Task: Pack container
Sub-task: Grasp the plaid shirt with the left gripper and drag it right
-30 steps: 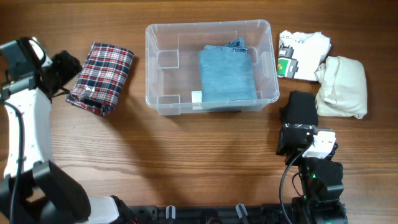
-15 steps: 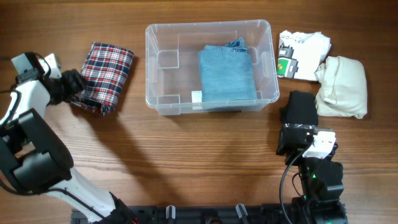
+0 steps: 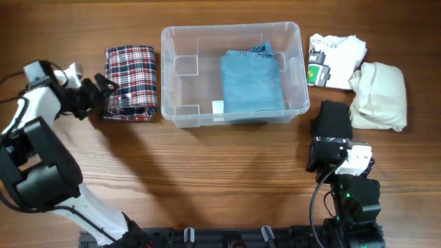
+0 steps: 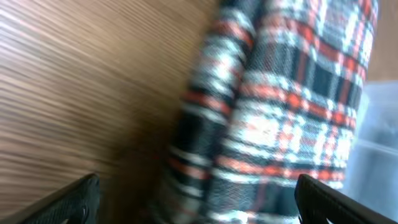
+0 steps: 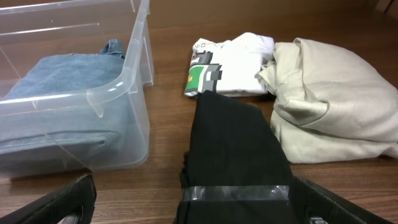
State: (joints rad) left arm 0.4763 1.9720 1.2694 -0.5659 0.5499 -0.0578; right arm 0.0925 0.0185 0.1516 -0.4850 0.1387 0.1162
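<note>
Overhead: container sits top ctr of the table, long sides running L–R. Folded jeans lie flat in its R half; its L half is open floor. Plaid cloth lies just beside the container's L wall; the gap is very narrow, can't tell if they touch. L gripper is at the cloth's outer L edge, w/ the arm reaching in from the table's L side. R of the container, a white printed tee sits near its top R corner, w/ a cream garment touching the tee's R side. A black folded piece lies just below the container's lower R corner. Wide bare wood runs across the table's front.

Left wrist, blurred: both fingers sit at the lower corners, spread wide. The cloth's folded edge lies btwn them, not pinched. Bare wood to the L, container wall at the far R edge.

Right wrist: R gripper is spread wide, fingers at the lower corners. The black piece, w/ a clear tape strip across it, lies btwn them ungripped. A strip of bare wood separates it from the container corner. Tee and cream garment lie beyond.
</note>
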